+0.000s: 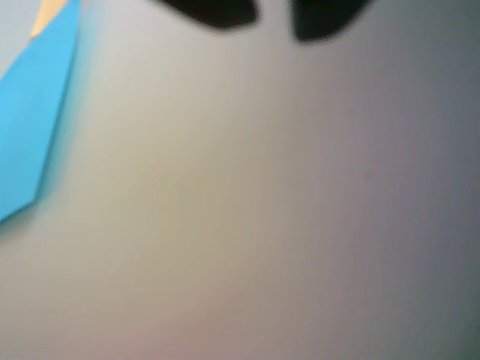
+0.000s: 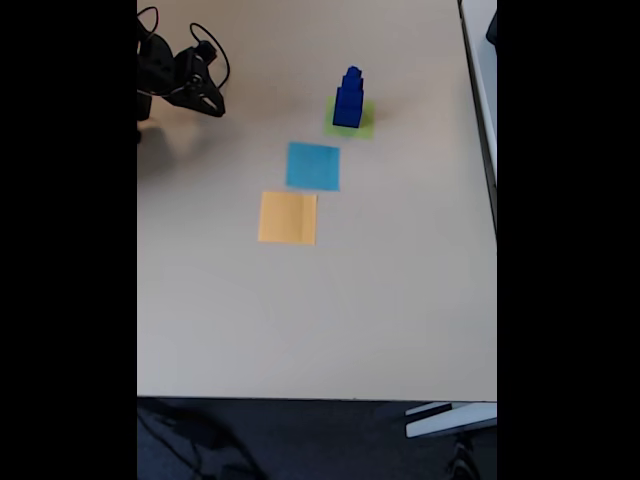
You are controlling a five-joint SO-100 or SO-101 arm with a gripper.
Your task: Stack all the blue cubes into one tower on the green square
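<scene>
In the fixed view the dark blue cubes stand as one stepped tower (image 2: 348, 97), largest at the bottom, on the green square (image 2: 363, 129) near the table's far side. My gripper (image 2: 208, 100) is folded back at the far left, well apart from the tower. In the wrist view its two dark fingertips hang at the top edge with a gap between them, so the gripper (image 1: 275, 22) is open and holds nothing. Below them is bare, blurred table.
A flat light-blue paper square (image 2: 313, 166) lies nearer than the tower and shows at the wrist view's left edge (image 1: 34, 112). An orange square (image 2: 288, 218) lies beside it, with a sliver (image 1: 49, 13) at top left. The table's edge (image 2: 480, 200) runs along the right.
</scene>
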